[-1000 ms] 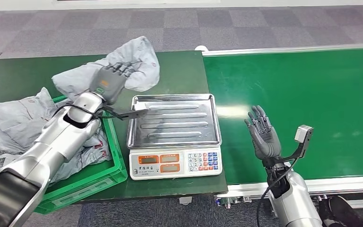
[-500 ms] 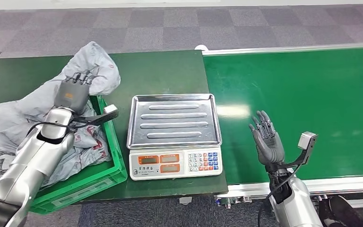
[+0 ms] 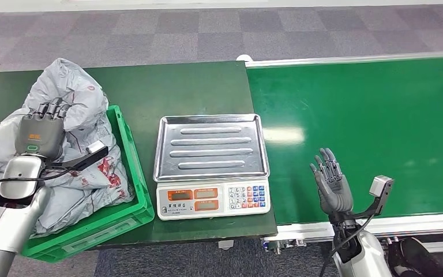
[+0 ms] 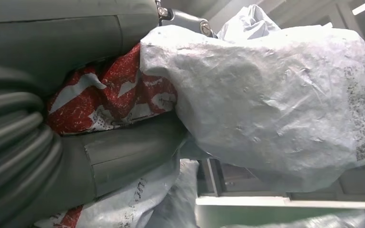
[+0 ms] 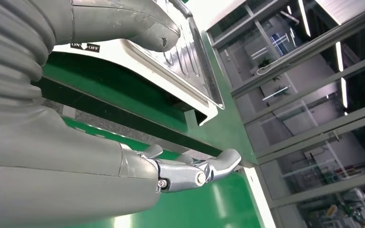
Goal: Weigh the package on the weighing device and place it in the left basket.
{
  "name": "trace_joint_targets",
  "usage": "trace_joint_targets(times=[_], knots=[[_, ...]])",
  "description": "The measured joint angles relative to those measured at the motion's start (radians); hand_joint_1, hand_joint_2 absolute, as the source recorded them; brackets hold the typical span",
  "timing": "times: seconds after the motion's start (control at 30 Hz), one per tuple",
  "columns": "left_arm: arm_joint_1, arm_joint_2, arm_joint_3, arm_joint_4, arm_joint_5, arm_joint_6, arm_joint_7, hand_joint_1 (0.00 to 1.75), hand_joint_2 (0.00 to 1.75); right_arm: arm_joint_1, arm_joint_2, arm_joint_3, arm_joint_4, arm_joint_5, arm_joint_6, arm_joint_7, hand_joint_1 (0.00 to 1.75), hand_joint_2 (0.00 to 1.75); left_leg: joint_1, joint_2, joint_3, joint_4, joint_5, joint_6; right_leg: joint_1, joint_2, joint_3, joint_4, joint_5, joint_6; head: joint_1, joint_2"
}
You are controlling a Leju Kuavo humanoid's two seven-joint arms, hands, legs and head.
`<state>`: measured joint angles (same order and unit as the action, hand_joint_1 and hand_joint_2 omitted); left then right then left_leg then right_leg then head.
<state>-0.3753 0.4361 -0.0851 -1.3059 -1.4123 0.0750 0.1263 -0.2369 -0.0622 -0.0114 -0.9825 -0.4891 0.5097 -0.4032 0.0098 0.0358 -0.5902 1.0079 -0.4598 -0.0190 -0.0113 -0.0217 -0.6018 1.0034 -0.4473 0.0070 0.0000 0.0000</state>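
Nearest, right of the scale [image 3: 212, 166]: right hand [image 3: 333, 186] was open, fingers spread, holding nothing.
Left of the scale: green basket [image 3: 128, 196] held grey bags.
Over the basket: left hand [image 3: 39, 134] gripped the grey package [image 3: 69, 92].

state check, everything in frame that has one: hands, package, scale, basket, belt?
left robot hand: gripping the package
right robot hand: open, holding nothing, raised over the belt's near edge
package: held over the basket, not released
scale: tray bare
basket: holds other grey bags
belt: nothing on it
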Motion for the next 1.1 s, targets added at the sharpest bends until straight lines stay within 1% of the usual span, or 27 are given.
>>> trace_joint_targets(times=[0.03,0.1,0.13,0.2,0.23,0.27,0.33,0.43,0.53,0.67,0.83,0.97,1.1], knots=[[0.007,0.006,0.005,-0.011,0.016,-0.018,-0.007,1.75,1.75,0.0,0.0,0.0,-0.001,0.0,0.0,0.002,0.0,1.75,0.0,0.0,0.0,0.0,0.0,0.0,0.0,0.0,0.0,0.0,0.0,0.0,0.0,0.0],[0.031,0.029,0.017,-0.044,0.113,-0.109,-0.048,1.75,1.75,0.001,-0.001,-0.002,-0.005,-0.003,0.0,0.008,0.0,1.75,0.0,0.002,0.001,0.0,0.0,0.0,0.0,0.001,0.0,0.0,0.0,0.0,0.0,0.0],[0.049,0.046,0.024,-0.067,0.185,-0.173,-0.078,1.42,1.75,0.001,-0.002,-0.003,-0.007,-0.005,0.0,0.012,0.0,1.75,0.0,0.003,0.001,0.0,0.0,0.0,0.0,0.002,0.0,0.001,0.0,0.0,0.0,0.0],[0.09,0.089,0.041,-0.12,0.331,-0.288,-0.133,0.55,1.75,0.001,-0.006,-0.01,-0.008,-0.01,0.001,0.019,0.0,1.75,0.0,0.004,0.001,0.0,-0.001,-0.001,0.0,0.003,0.0,0.001,0.0,0.0,0.0,0.0],[0.11,0.11,0.051,-0.144,0.388,-0.323,-0.152,0.11,1.75,0.001,-0.008,-0.013,-0.008,-0.012,0.002,0.021,0.0,1.75,0.0,0.004,0.001,0.0,-0.001,-0.001,0.0,0.004,-0.001,0.001,0.0,-0.001,0.0,0.0],[0.125,0.128,0.058,-0.164,0.43,-0.343,-0.165,0.0,1.75,0.001,-0.011,-0.016,-0.008,-0.014,0.003,0.021,0.0,1.75,0.0,0.004,0.001,0.0,-0.001,-0.001,0.0,0.004,-0.001,0.001,0.0,-0.001,0.0,0.0],[0.138,0.144,0.065,-0.181,0.466,-0.355,-0.175,0.0,1.75,0.001,-0.013,-0.018,-0.008,-0.016,0.004,0.022,0.0,1.75,0.001,0.004,0.001,0.0,-0.001,-0.001,0.0,0.004,-0.001,0.001,-0.001,-0.001,0.0,0.0],[0.142,0.148,0.068,-0.186,0.478,-0.357,-0.179,0.0,1.75,0.0,-0.013,-0.02,-0.008,-0.016,0.004,0.023,0.0,1.75,0.001,0.004,0.001,0.0,-0.001,-0.001,0.0,0.004,-0.001,0.0,-0.001,-0.001,0.0,0.0],[0.13,0.159,0.065,-0.202,0.569,-0.357,-0.219,0.0,1.75,-0.003,-0.014,-0.024,-0.011,-0.017,0.003,0.034,0.0,1.75,0.0,0.0,0.001,0.0,-0.001,-0.001,0.0,-0.001,0.0,0.0,-0.001,-0.001,0.0,0.0],[0.053,0.144,0.012,-0.171,0.713,-0.377,-0.264,0.0,1.75,-0.002,-0.012,-0.025,-0.02,-0.018,0.003,0.044,0.0,1.75,0.0,-0.002,0.001,0.0,0.0,0.0,0.0,-0.002,0.001,0.0,0.0,-0.001,0.0,0.0],[-0.024,0.119,-0.046,-0.117,0.976,-0.491,-0.335,0.0,1.75,-0.004,-0.011,-0.025,-0.022,-0.013,0.009,0.055,0.0,1.75,0.0,-0.001,0.001,0.001,0.0,0.0,0.0,-0.002,0.001,0.0,0.001,-0.001,0.0,0.0],[-0.071,0.103,-0.092,-0.07,1.083,-0.542,-0.357,0.0,1.75,-0.01,-0.011,-0.024,-0.021,-0.007,0.011,0.054,0.0,1.75,0.0,-0.001,0.001,0.001,0.0,0.0,0.0,-0.002,0.0,0.0,0.001,-0.001,0.0,0.0],[-0.133,0.079,-0.149,-0.009,1.145,-0.56,-0.38,0.0,1.75,-0.017,-0.011,-0.025,-0.016,-0.014,0.021,0.051,0.0,1.75,0.0,-0.002,0.001,0.001,0.0,0.0,0.0,-0.002,0.001,0.0,0.001,-0.001,0.0,0.0]])
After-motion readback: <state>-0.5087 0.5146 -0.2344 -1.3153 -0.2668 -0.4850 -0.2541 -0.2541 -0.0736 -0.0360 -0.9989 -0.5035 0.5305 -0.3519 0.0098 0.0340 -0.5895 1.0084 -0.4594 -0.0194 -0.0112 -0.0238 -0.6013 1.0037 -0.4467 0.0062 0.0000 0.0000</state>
